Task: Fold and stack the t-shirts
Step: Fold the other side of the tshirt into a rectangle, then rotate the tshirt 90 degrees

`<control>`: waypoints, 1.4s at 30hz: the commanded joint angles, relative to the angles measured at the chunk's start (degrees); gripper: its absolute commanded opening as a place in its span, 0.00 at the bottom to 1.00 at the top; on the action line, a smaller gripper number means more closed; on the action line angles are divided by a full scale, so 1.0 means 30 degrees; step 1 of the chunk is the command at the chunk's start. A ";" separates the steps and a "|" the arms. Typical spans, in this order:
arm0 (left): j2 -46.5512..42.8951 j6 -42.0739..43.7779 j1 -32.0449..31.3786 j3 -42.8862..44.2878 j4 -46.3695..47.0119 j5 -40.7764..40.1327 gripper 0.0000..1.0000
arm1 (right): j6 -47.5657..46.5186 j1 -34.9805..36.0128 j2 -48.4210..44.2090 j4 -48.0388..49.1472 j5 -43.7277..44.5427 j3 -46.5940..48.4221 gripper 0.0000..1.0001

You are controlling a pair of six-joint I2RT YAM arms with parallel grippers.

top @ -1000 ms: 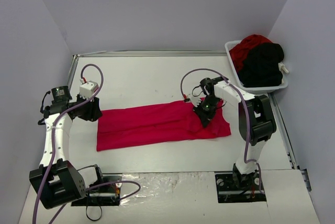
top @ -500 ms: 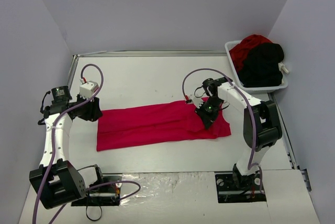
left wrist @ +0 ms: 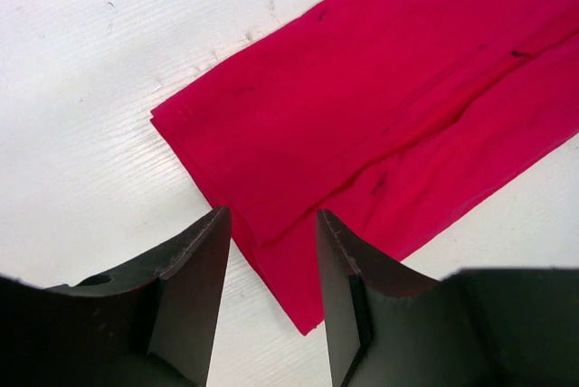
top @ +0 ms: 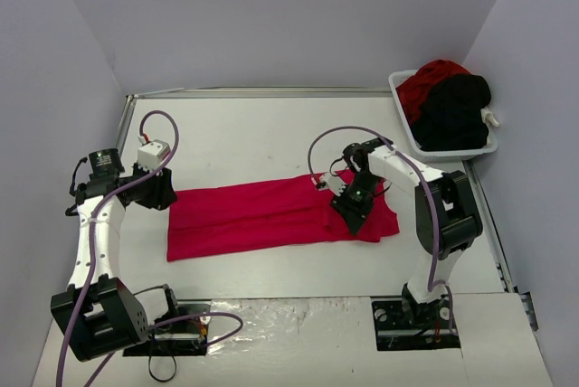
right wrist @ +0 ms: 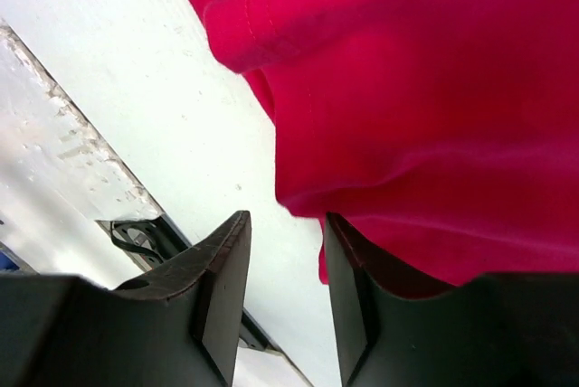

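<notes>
A bright red t-shirt [top: 271,215], folded into a long band, lies flat across the middle of the table. My left gripper [top: 168,193] hovers at its left end. In the left wrist view the left gripper [left wrist: 271,217] is open, and the shirt's [left wrist: 389,107] left edge and corner lie just past the fingertips. My right gripper [top: 350,210] is over the shirt's right part. In the right wrist view the right gripper [right wrist: 288,221] is open, with the shirt's [right wrist: 434,89] hem just beyond it and passing behind the right finger [right wrist: 348,297]. Nothing is gripped.
A white basket [top: 445,148] stands at the back right, holding a bunched red shirt [top: 427,81] and a black shirt [top: 457,111]. Grey walls enclose the table on three sides. The arm bases and cables [top: 181,328] sit at the near edge.
My right gripper has shifted a little left and toward the near edge over the shirt's right part. The left arm and the shirt have not visibly moved.
</notes>
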 commanded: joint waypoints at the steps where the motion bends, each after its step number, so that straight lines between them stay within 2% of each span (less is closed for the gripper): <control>1: -0.0496 0.0217 0.0080 0.0019 0.0233 0.0469 0.41 | -0.0201 0.0159 0.0345 -0.1167 -0.0301 0.0110 0.36; 12: -0.0554 0.0247 0.0080 0.0195 0.0087 0.0440 0.41 | -0.0025 -0.0367 -0.1236 -0.1986 0.0050 0.1779 0.36; 15: -0.0671 0.0247 0.0080 0.0399 0.0028 0.0440 0.41 | 0.0034 -0.0777 -0.1297 -0.1957 0.0606 0.1956 0.23; 16: -0.0701 0.0247 0.0080 0.0487 -0.0088 0.0440 0.41 | -0.0053 -0.0894 -0.1209 -0.1870 0.0752 0.1927 0.07; 17: -0.0730 0.0247 0.0080 0.0604 -0.0176 0.0411 0.41 | -0.0083 -0.1127 -0.1092 -0.1782 0.0986 0.1753 0.00; 25: -0.0643 0.0627 0.0109 0.2389 -0.1406 -0.0146 0.41 | -0.0025 -0.2271 -0.0125 -0.0641 0.1837 0.0639 0.00; 34: 0.0088 0.0452 0.0080 0.2890 -0.1174 -0.0264 0.41 | 0.0795 -0.2974 0.2510 0.0913 0.3448 0.0373 0.00; 37: 0.0323 0.0306 0.0109 0.3007 -0.0940 -0.0380 0.41 | 0.1030 -0.3238 0.3681 0.1178 0.3917 0.1104 0.00; 42: 0.0324 -0.0366 0.0109 0.3329 -0.0296 -0.1431 0.41 | 0.1643 -0.4057 0.6342 0.1471 0.4503 0.4405 0.00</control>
